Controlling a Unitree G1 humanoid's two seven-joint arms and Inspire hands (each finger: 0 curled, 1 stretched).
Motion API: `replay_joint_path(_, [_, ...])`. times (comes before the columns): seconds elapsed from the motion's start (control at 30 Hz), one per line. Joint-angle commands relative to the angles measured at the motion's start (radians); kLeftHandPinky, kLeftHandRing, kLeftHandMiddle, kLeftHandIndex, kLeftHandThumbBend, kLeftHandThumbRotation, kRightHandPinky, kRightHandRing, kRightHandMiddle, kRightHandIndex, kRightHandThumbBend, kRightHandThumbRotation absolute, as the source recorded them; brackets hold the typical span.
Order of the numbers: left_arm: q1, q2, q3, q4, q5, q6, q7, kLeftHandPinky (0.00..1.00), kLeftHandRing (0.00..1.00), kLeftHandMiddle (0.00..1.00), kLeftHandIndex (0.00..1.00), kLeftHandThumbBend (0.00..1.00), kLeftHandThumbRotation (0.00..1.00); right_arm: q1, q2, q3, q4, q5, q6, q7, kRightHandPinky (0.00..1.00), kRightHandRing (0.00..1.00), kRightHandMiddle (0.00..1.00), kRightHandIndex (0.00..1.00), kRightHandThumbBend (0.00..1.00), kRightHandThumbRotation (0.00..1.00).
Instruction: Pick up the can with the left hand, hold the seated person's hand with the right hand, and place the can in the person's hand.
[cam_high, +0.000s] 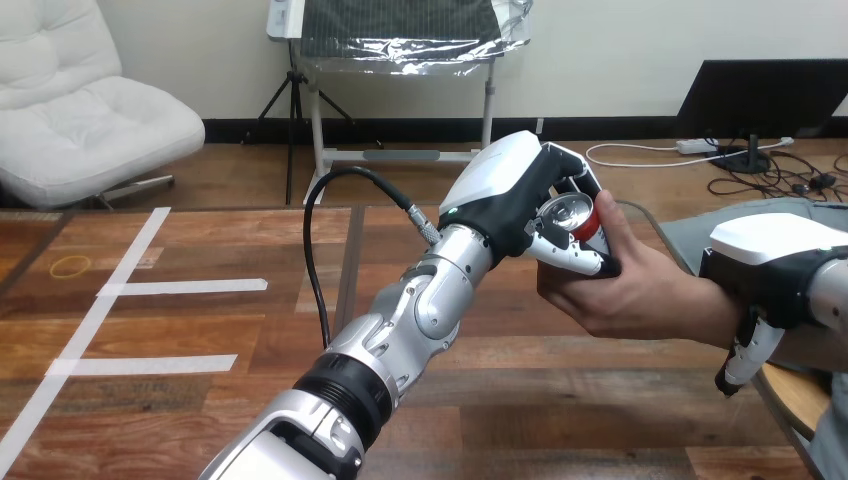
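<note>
A red can (578, 216) with a silver top stands roughly upright, lid up, in my left hand (520, 200), whose fingers (575, 258) are curled round it above the table's right part. The person's hand (630, 290) reaches in from the right and cups the can from below, its thumb up along the can's right side. My right hand (765, 270) sits over the person's wrist (715, 310), with its thumb (745, 355) hooked down the near side.
White tape strips (180, 288) and a small yellow ring mark (70, 266) lie on the wooden table (200, 330) at the left. A round wooden edge (800, 395) shows at the lower right under the person's forearm.
</note>
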Motion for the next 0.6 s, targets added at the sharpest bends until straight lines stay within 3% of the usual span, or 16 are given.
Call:
replay_joint_path(0.0, [-0.141,-0.139,-0.031,0.054,-0.001,0.003,-0.023,0.36,0.40,0.45,0.42,0.63,0.00,-0.192,-0.055,-0.094,-0.088,0.003,0.024,-0.012,0.21,0.30,0.41,0.41,0.78,0.00])
replay_joint_path(0.1, [-0.139,-0.130,-0.035,0.054,0.006,0.002,-0.021,0.35,0.40,0.45,0.42,0.63,0.00,-0.185,-0.058,-0.094,-0.091,-0.002,0.019,-0.019,0.33,0.44,0.53,0.52,0.81,0.00])
replay_joint_path(0.23, [-0.142,-0.114,-0.041,0.052,0.013,0.018,-0.038,0.36,0.41,0.46,0.43,0.63,0.00,-0.185,-0.062,-0.084,-0.093,-0.025,0.025,-0.015,0.40,0.53,0.61,0.61,0.82,0.02])
replay_joint_path(0.43, [-0.147,-0.069,-0.056,0.057,0.038,0.025,-0.047,0.38,0.43,0.48,0.45,0.64,0.00,-0.173,-0.062,-0.092,-0.093,-0.017,0.030,-0.009,0.54,0.68,0.75,0.76,0.84,0.06])
replay_joint_path(0.57, [-0.153,-0.026,-0.047,0.054,0.026,0.047,-0.111,0.40,0.45,0.50,0.48,0.65,0.00,-0.155,-0.068,-0.105,-0.103,0.002,0.037,0.003,0.60,0.73,0.80,0.81,0.83,0.06])
